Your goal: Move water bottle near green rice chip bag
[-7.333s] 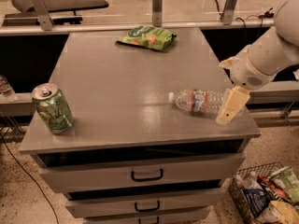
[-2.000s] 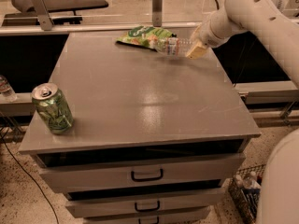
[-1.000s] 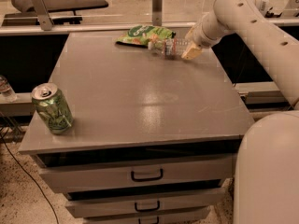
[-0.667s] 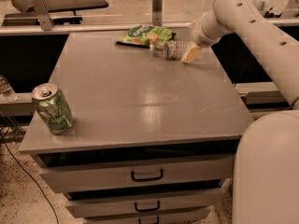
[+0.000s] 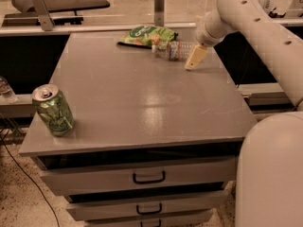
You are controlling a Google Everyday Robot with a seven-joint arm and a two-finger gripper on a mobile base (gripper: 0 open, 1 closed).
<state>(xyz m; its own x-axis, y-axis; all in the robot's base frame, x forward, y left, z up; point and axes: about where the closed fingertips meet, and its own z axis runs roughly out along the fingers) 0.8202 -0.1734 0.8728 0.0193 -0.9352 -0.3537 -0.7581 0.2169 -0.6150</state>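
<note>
The water bottle (image 5: pixel 171 50) lies on its side near the back of the grey table top (image 5: pixel 142 98), right of the middle, its white cap pointing left and almost touching the green rice chip bag (image 5: pixel 148 35). The bag lies flat at the table's back edge. My gripper (image 5: pixel 191 59) reaches in from the upper right and is open at the bottle's base end. One cream finger (image 5: pixel 196 57) shows in front of the bottle; the other is hidden behind it.
A green-patterned drink can (image 5: pixel 53 109) stands upright at the front left corner. The table is a cabinet with drawers (image 5: pixel 148 177) below. My white arm (image 5: pixel 265 27) crosses the right side. A metal rail (image 5: pixel 94 27) runs behind the table.
Since 7 seconds ago the bottle went from the right middle of the table to beside the bag. Over the last second the gripper and bottle barely shifted, a little lower and right.
</note>
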